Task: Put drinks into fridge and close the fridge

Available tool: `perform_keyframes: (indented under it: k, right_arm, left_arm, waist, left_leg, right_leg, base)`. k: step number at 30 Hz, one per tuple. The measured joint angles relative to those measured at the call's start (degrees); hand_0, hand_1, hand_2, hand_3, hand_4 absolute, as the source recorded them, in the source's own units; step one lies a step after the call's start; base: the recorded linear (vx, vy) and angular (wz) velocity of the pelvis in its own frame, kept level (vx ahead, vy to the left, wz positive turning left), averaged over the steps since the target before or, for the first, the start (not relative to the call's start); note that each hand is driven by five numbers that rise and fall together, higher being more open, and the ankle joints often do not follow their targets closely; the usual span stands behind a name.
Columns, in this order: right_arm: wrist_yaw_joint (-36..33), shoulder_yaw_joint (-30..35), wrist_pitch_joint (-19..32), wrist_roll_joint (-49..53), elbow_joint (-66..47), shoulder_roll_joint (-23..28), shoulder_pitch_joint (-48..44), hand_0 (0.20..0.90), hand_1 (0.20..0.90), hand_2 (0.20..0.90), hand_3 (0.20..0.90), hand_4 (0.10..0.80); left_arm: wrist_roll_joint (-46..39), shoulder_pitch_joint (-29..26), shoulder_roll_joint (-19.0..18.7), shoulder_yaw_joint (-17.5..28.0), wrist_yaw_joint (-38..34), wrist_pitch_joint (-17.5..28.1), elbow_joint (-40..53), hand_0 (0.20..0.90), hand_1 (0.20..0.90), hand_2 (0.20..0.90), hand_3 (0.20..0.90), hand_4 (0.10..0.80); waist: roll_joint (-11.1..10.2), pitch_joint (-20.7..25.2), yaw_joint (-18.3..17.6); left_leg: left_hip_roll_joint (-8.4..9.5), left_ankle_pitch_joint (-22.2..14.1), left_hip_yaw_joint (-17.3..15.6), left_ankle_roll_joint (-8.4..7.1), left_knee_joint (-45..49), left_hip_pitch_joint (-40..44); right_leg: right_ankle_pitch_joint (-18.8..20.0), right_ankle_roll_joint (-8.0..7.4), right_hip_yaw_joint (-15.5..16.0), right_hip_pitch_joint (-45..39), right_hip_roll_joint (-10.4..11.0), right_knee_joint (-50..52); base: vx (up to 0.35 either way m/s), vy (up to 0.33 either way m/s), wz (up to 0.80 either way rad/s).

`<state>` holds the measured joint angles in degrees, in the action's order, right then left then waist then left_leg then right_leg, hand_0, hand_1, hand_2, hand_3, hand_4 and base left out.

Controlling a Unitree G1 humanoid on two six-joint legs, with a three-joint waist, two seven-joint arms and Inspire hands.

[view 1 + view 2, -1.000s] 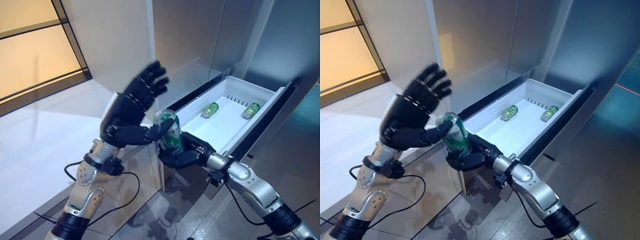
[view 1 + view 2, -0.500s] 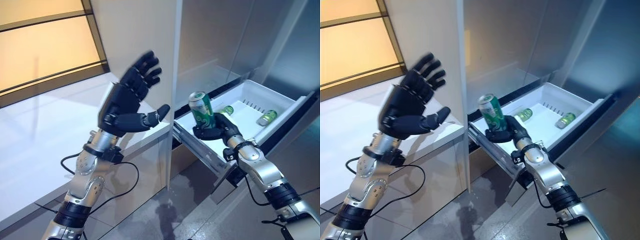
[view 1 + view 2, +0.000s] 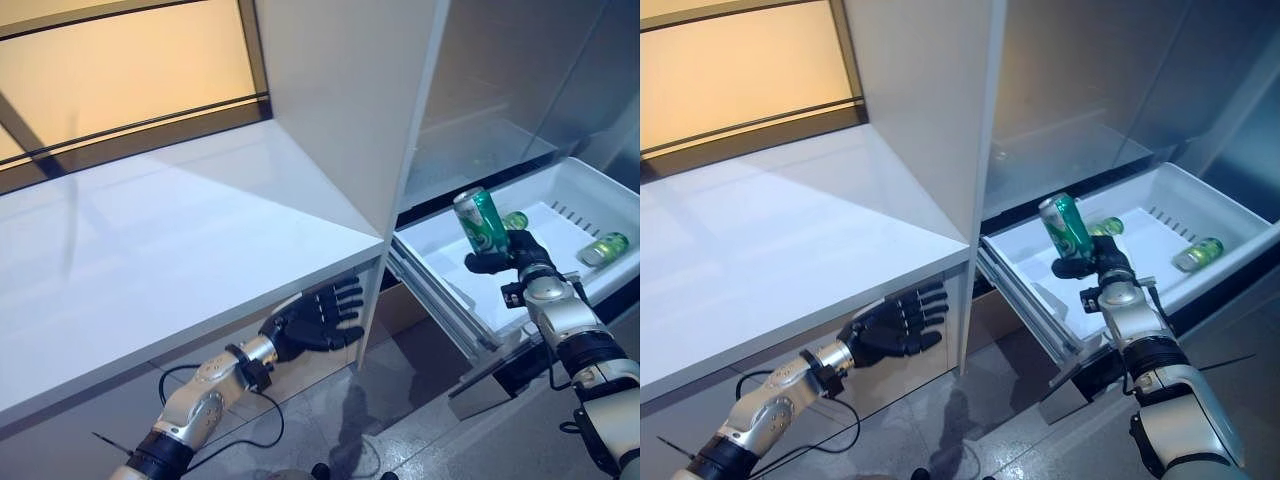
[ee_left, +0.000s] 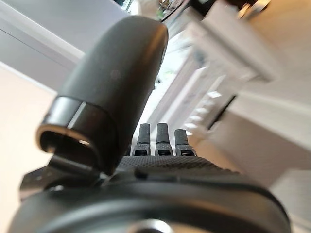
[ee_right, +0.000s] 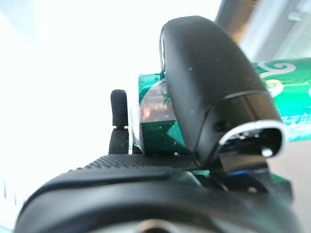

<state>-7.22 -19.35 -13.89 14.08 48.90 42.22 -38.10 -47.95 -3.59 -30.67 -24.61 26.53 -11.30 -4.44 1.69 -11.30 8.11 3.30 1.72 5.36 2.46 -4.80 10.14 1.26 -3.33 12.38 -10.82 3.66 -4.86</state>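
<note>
My right hand (image 3: 508,258) is shut on a green drink can (image 3: 480,222), holding it tilted above the near part of the white fridge drawer (image 3: 445,272), which stands pulled out. In the right wrist view the thumb (image 5: 209,82) lies across the green can (image 5: 286,107). Two more green cans lie on their sides in the drawer, one behind the held can (image 3: 516,220) and one at the far right (image 3: 604,248). My left hand (image 3: 315,320) hangs open and empty, low beside the white counter's front edge, left of the drawer.
A white counter (image 3: 170,250) fills the left and middle. A white vertical panel (image 3: 350,110) stands between the counter and the fridge. The drawer's metal rails (image 3: 440,315) jut out over the tiled floor (image 3: 390,400). The grey fridge front (image 3: 500,90) rises behind the drawer.
The camera has swung left. My left hand has dropped from raised beside the can to low by the counter's front edge. My right hand has carried the can farther over the drawer.
</note>
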Motion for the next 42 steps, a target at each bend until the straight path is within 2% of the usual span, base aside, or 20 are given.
perform_keyframes:
  k: [4, 6, 11, 13, 17, 24, 30, 31, 32, 34, 42]
  right_arm:
    - [2.9, 0.0, -0.5, -2.0, 6.5, 0.2, -1.0, 0.300, 0.300, 0.300, 0.200, 0.100]
    - [4.4, 0.1, -0.5, -3.1, 8.8, 0.2, -1.6, 0.300, 0.300, 0.300, 0.200, 0.100]
    - [7.9, 0.1, -1.2, -6.4, 13.6, 0.3, -4.8, 0.300, 0.300, 0.300, 0.200, 0.100]
    - [9.7, 0.2, -1.4, -7.9, 14.7, 0.3, -6.2, 0.300, 0.300, 0.300, 0.200, 0.100]
    - [12.2, 1.2, -1.9, -10.2, 15.1, 1.0, -7.5, 0.300, 0.300, 0.300, 0.200, 0.100]
    - [16.1, 1.2, -2.1, -12.3, 14.9, 0.9, -9.4, 0.300, 0.300, 0.300, 0.200, 0.100]
    - [17.1, 1.3, -3.3, -12.9, 15.4, 1.4, -11.5, 0.309, 0.309, 0.309, 0.211, 0.111]
    - [17.3, 1.3, -3.6, -13.0, 15.4, 1.4, -11.7, 0.396, 0.396, 0.396, 0.313, 0.213]
    - [17.5, 1.3, -3.8, -13.0, 15.5, 1.4, -11.8, 0.542, 0.542, 0.542, 0.483, 0.383]
    - [18.3, 1.3, -4.4, -13.1, 15.8, 1.5, -12.4, 0.900, 0.900, 0.900, 0.900, 0.800]
    - [22.5, 1.3, -6.1, -14.2, 15.6, 2.4, -13.6, 0.900, 0.900, 0.900, 0.900, 0.800]
  left_arm:
    - [3.9, 0.3, -1.0, -5.7, 1.9, -1.0, -0.1, 0.900, 0.900, 0.900, 0.900, 0.800]
    - [5.7, 0.4, -1.2, -7.2, 1.8, -0.6, -0.9, 0.900, 0.900, 0.900, 0.900, 0.800]
    - [12.9, -0.8, -1.2, -10.6, -1.4, 1.0, -11.0, 0.900, 0.900, 0.900, 0.900, 0.800]
    - [15.9, -1.1, -1.0, -10.7, -4.0, 2.1, -17.4, 0.900, 0.900, 0.900, 0.900, 0.800]
    - [19.9, -1.2, -0.9, -9.7, -8.1, 3.4, -26.4, 0.900, 0.900, 0.900, 0.900, 0.800]
    - [25.6, -2.7, 4.9, 1.6, -12.8, 8.1, -45.4, 0.900, 0.900, 0.900, 0.900, 0.800]
    - [31.1, -4.0, 6.0, 3.9, -13.6, 8.9, -50.4, 0.900, 0.900, 0.900, 0.900, 0.800]
    - [31.5, -4.0, 6.0, 4.0, -13.6, 9.1, -50.7, 0.900, 0.900, 0.900, 0.900, 0.800]
    - [32.0, -4.0, 6.0, 4.1, -13.6, 9.2, -50.9, 0.900, 0.900, 0.900, 0.900, 0.800]
    - [32.6, -3.9, 6.0, 4.8, -13.6, 9.3, -50.9, 0.900, 0.900, 0.900, 0.900, 0.800]
    - [32.7, -5.0, 6.1, 5.1, -13.6, 9.3, -50.2, 0.900, 0.900, 0.900, 0.900, 0.800]
  waist:
    - [0.9, -1.0, 1.2]
    - [1.1, -1.5, 1.1]
    - [1.2, -3.6, 1.0]
    - [0.2, -4.8, 1.0]
    - [-0.5, -7.5, 1.1]
    - [-0.4, -11.0, 1.3]
    - [-0.9, -12.5, 1.2]
    - [-0.9, -12.5, 1.1]
    - [-0.8, -12.6, 1.1]
    - [-0.8, -12.6, 1.2]
    - [-0.8, -12.6, 1.1]
  left_leg:
    - [0.13, 0.5, 0.7, -0.12, 0.0, -0.5]
    - [0.16, 0.8, 1.4, -0.21, 0.0, -1.5]
    - [-0.03, 1.3, 1.4, -0.53, 1.0, -5.6]
    - [-0.27, 1.4, 1.3, -0.69, 1.0, -6.1]
    - [-0.23, 1.4, 1.2, -0.73, 1.0, -6.4]
    - [-0.11, 1.5, 1.1, -0.75, 1.9, -9.4]
    - [-0.14, 1.5, 0.6, -0.76, 1.9, -9.4]
    - [-0.14, 1.5, 0.6, -0.76, 1.9, -9.4]
    - [-0.15, 1.5, 0.6, -0.76, 1.9, -9.4]
    - [-0.20, 1.5, 0.6, -0.76, 1.9, -9.5]
    - [-0.21, 1.5, 0.4, -0.76, 1.9, -9.4]
  right_leg:
    - [0.1, 0.06, 0.8, 0.1, 0.1, 0.0]
    - [0.1, 0.05, 1.4, 0.7, 0.1, 0.0]
    - [1.0, 0.66, 1.5, 4.4, -0.2, 0.0]
    - [1.0, 0.76, 1.5, 5.0, -0.4, 0.0]
    - [1.1, 0.83, 1.4, 5.3, -0.3, 0.0]
    - [1.6, 0.97, 1.4, 7.9, -0.2, 0.1]
    - [1.7, 0.97, 1.1, 8.1, -0.2, 0.1]
    - [1.7, 0.97, 1.1, 8.1, -0.2, 0.1]
    - [1.7, 0.98, 1.1, 8.1, -0.2, 0.1]
    - [1.7, 0.99, 1.1, 8.2, -0.3, 0.1]
    - [1.8, 1.02, 1.0, 8.2, -0.3, 0.1]
  base:
    - [-0.005, -0.030, 0.15]
    - [-0.088, -0.054, 0.17]
    - [-0.104, -0.053, 0.02]
    - [-0.012, -0.054, 0.00]
    - [-0.050, -0.043, -0.01]
    - [-0.079, -0.015, 0.00]
    - [-0.044, -0.002, -0.03]
    - [0.000, 0.000, 0.00]
    - [0.000, 0.000, 0.00]
    - [-0.019, 0.004, 0.00]
    - [-0.036, 0.006, 0.00]
